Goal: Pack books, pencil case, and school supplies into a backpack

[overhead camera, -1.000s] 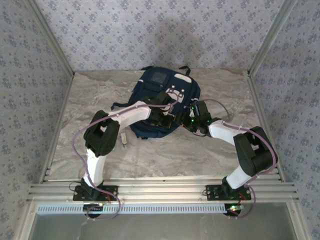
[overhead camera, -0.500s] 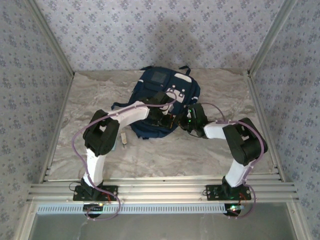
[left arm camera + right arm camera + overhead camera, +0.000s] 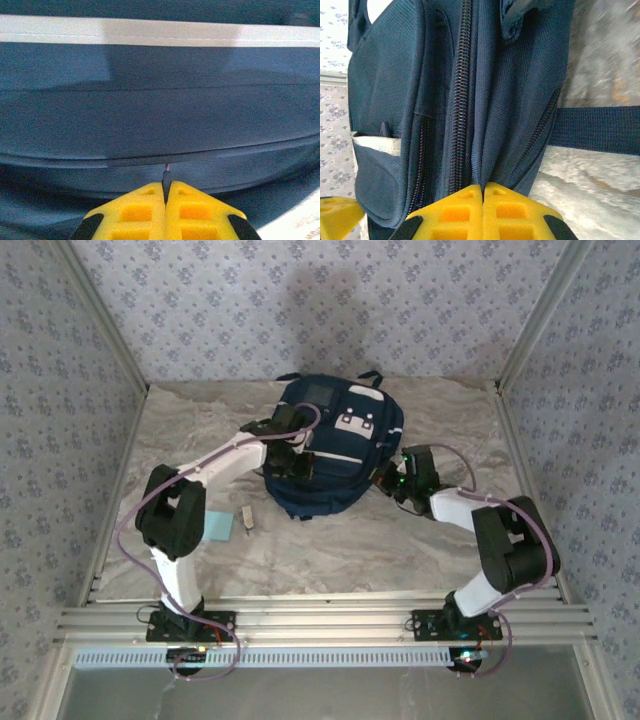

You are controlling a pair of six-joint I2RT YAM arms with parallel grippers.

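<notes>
The navy-blue backpack [image 3: 340, 445] is seen lying on the marble-patterned table [image 3: 340, 545], at the far middle, with its grey square patch and white patches turned upward. It is flanked by both arms.

The left gripper [image 3: 290, 462] is placed against the backpack's left side. In the left wrist view its yellow fingertips [image 3: 145, 210] are pressed together with no gap, and a thin dark tab [image 3: 166, 176] is pinched between them where it rises from a seam of the bag. Whether this tab is a zip pull cannot be told. Above it, navy fabric [image 3: 160, 125] and a white stripe [image 3: 160, 32] are seen.

The right gripper [image 3: 386, 478] is set at the backpack's near-right edge. In the right wrist view its fingers [image 3: 455, 212] are closed tight on a fold of the navy fabric [image 3: 390, 75], which is drawn up between two zips [image 3: 460, 100]. A dark strap [image 3: 595, 130] is stretched across the table to the right.

A small light-blue pad [image 3: 216, 525] is laid flat on the table near the left arm, well apart from the backpack. A tiny beige block [image 3: 246, 519] is found just to the right of it, near the bag's near-left edge.
</notes>
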